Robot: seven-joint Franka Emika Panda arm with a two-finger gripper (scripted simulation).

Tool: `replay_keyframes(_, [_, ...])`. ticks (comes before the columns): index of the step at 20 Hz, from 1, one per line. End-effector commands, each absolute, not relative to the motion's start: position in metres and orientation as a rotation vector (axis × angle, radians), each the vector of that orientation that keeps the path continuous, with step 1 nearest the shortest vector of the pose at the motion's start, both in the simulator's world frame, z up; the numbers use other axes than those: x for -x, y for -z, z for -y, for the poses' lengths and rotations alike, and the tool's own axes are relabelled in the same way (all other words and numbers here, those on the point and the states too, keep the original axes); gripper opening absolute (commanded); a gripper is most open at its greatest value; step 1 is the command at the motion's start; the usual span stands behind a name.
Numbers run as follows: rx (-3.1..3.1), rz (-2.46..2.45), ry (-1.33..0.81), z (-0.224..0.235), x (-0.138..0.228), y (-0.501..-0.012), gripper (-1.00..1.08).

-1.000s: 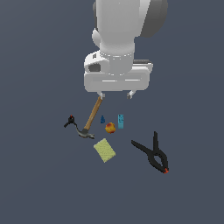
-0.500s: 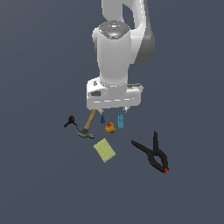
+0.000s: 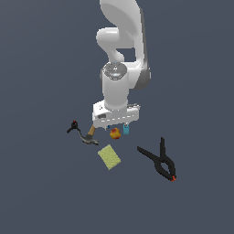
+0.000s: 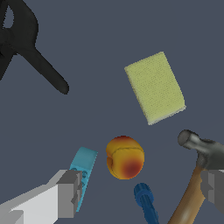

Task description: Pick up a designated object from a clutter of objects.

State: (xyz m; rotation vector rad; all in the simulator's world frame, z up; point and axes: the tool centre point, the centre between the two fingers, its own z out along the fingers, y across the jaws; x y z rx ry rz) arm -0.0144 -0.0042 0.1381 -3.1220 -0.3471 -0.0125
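The designated object, a small round orange-red fruit with a yellow patch (image 3: 115,133), lies in the middle of the clutter; the wrist view shows it too (image 4: 124,157). My gripper (image 3: 114,125) hangs open and empty just above it. In the wrist view the gripper (image 4: 142,189) has its fingers (image 4: 70,193) spread wide on either side of the fruit's area, touching nothing. Around the fruit lie a teal block (image 4: 83,170), a blue piece (image 4: 146,203), a wooden-handled hammer (image 4: 199,151) and a yellow sponge (image 4: 155,87).
A large black clamp (image 3: 160,159) lies on the exterior view's right, also seen in the wrist view (image 4: 26,43). A tiny black clamp (image 3: 73,127) lies beyond the hammer (image 3: 89,136) on the exterior view's left. The sponge (image 3: 109,156) lies nearer the camera.
The arm has come down steadily, bringing the open gripper from well above the clutter to just over the fruit. The objects have not moved.
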Motion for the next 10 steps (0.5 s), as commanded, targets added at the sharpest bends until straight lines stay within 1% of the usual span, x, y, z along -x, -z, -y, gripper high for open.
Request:
replay_keyframes(1, [3.119,0.38,0.01,0.006,0.021,-0.12,1.0])
replay_keyframes(5, [3.114,0.417,0.004,0.008,0.029,-0.1,1.0])
replay_keyframes(10, [3.11,0.442,0.001,0.009,0.035,-0.086,1.0])
